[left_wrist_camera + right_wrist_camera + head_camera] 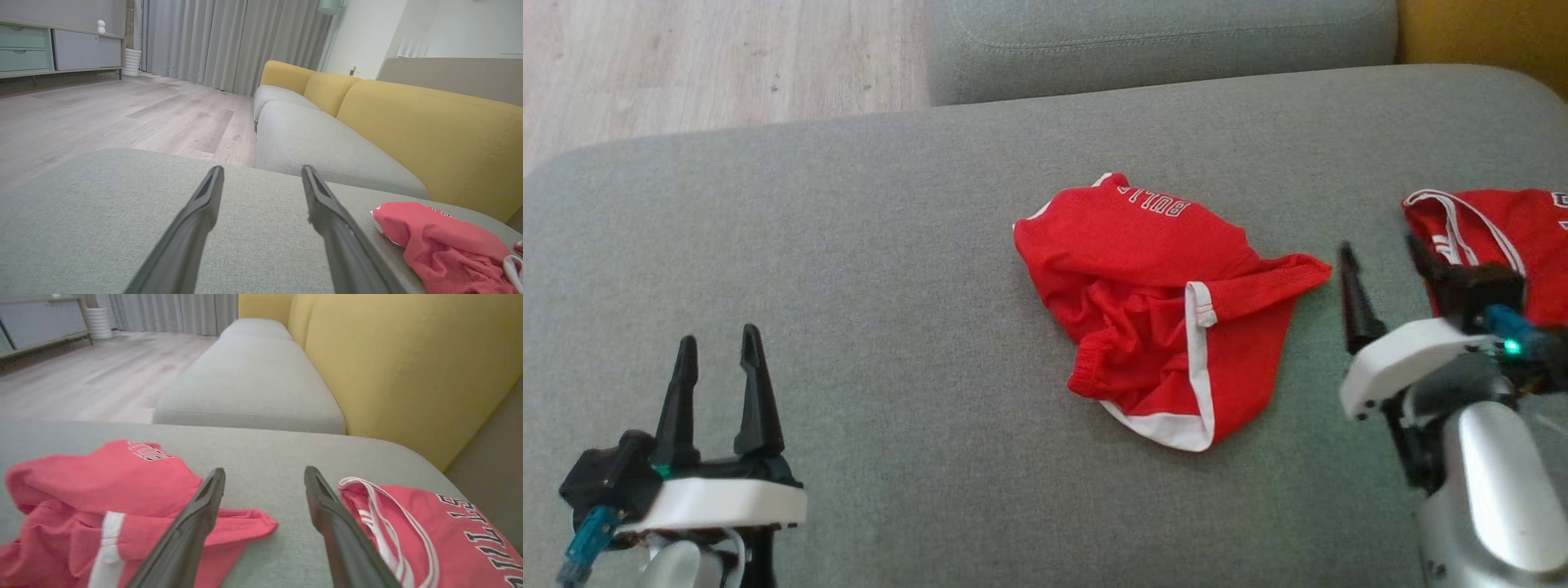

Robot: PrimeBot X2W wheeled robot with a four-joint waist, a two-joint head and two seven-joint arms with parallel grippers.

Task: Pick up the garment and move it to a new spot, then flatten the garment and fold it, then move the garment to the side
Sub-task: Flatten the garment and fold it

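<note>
Fingers [756,384] of the left gripper [719,335] stood spread and empty over the near left part of the grey seat cushion [890,245], well apart from any cloth. Those of the right gripper [1380,249] were likewise parted with nothing between them, over the bare strip of cushion between two red pieces. The red garment [1152,310], crumpled, with white trim and lettering near its far edge, lay bunched at the middle of the cushion, one corner reaching toward the right gripper's left finger. In the right wrist view that finger overlapped the corner, and contact could not be told. A second red piece [1494,237] with white edging lay just beside the other finger. A yellow backrest [408,367] rose behind.
</note>
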